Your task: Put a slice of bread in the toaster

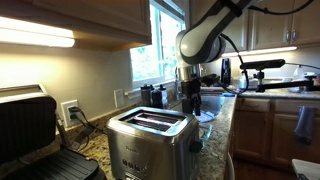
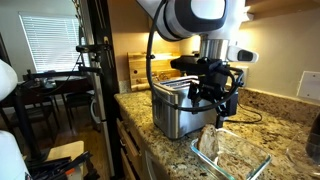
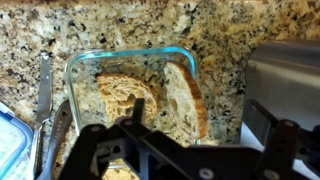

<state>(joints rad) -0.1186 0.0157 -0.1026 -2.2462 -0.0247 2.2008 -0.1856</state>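
Observation:
A slice of bread (image 3: pixel 185 98), tan with a brown crust, stands on edge in a clear glass container (image 3: pixel 130 55). Another slice (image 3: pixel 122 95) lies beside it. My gripper (image 3: pixel 198 118) is open and hovers above the container, with the upright slice between its fingers but not touched. The brushed steel toaster (image 1: pixel 150 135) with two top slots stands beside the container and shows in both exterior views (image 2: pixel 178 108) and at the right edge of the wrist view (image 3: pixel 285 75). The gripper also shows in both exterior views (image 1: pixel 190 100) (image 2: pixel 222 100), and so does the container (image 2: pixel 232 155).
A black hinged grill press (image 1: pixel 30 130) stands on the granite counter (image 2: pixel 270 110) beside the toaster. A knife (image 3: pixel 42 90) lies left of the container. A wall, a window and cabinets close in the counter. A camera stand (image 2: pixel 85 60) stands by the counter edge.

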